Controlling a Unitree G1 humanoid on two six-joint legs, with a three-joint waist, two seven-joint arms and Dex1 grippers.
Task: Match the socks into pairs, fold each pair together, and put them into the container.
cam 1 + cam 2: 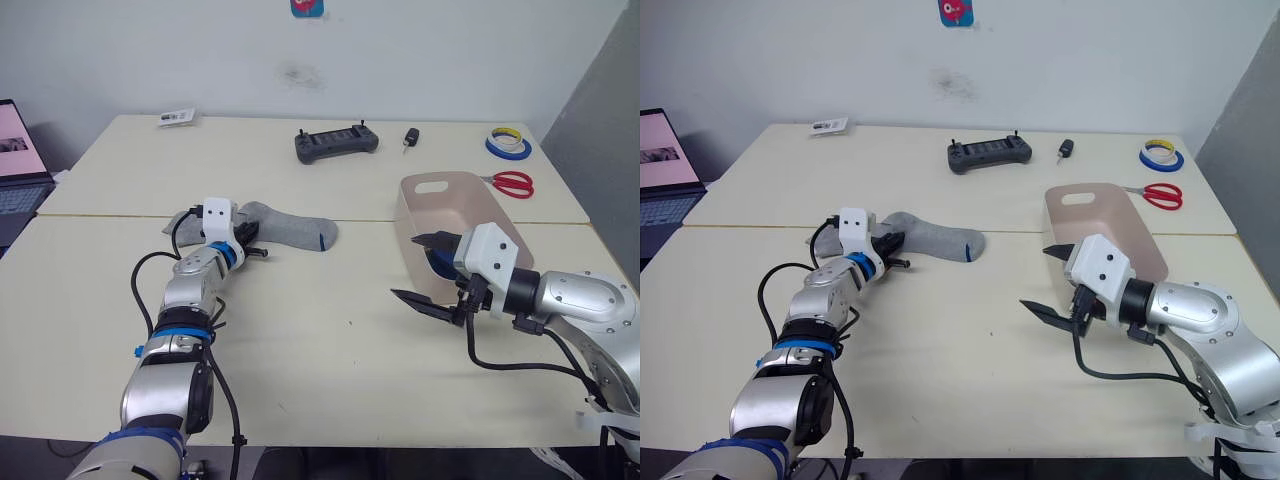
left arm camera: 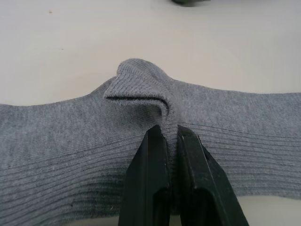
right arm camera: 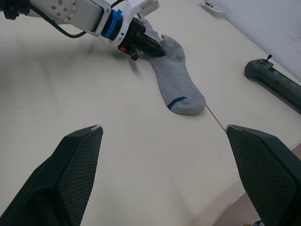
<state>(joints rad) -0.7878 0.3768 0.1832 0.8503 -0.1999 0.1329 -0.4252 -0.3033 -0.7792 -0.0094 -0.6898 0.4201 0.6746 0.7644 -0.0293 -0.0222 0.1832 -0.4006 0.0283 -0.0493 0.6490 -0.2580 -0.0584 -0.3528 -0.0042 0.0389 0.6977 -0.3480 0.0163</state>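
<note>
A grey sock [image 1: 290,228] with a blue toe mark lies flat across the table's middle seam. My left gripper [image 1: 256,240] is shut on the sock's middle, where the fabric bunches up into a small fold [image 2: 141,89] above the fingers [image 2: 150,179]. The same sock [image 3: 176,77] stretches away from that gripper in the right wrist view. The pinkish-beige container [image 1: 452,205] stands at the right, with something blue [image 1: 440,262] inside it. My right gripper [image 1: 430,270] hangs open beside the container's near end, nothing between its fingers [image 3: 70,174].
At the back of the table lie a black handheld controller [image 1: 336,142], a small black key fob [image 1: 410,137], tape rolls [image 1: 508,143] and red scissors [image 1: 512,183]. A white card [image 1: 177,117] sits back left. A laptop [image 1: 20,170] is off the table's left.
</note>
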